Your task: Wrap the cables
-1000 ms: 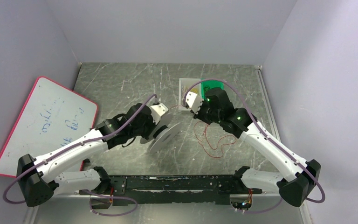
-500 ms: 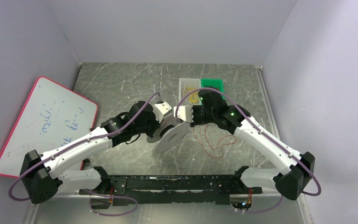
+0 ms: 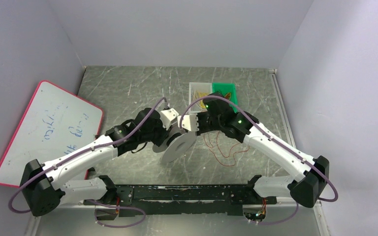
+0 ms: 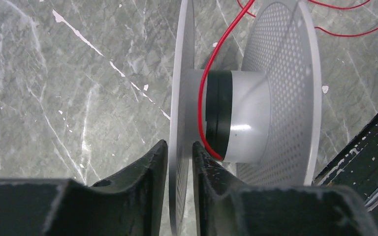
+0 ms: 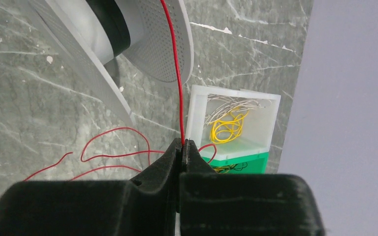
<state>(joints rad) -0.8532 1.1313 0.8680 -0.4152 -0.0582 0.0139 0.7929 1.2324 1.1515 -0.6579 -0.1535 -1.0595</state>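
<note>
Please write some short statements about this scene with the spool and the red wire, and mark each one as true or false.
1. The left claw clamps one flange of the spool. True.
2. The right claw is open and holds nothing. False: it is shut on the red wire.
3. The red wire reaches the spool's hub. True.
4. The clear box holds blue wires. False: it holds yellow wires.
5. The whiteboard is on the right arm's side. False: it is on the left arm's side.

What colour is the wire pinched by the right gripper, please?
The wire is red, clearest in the right wrist view.
</note>
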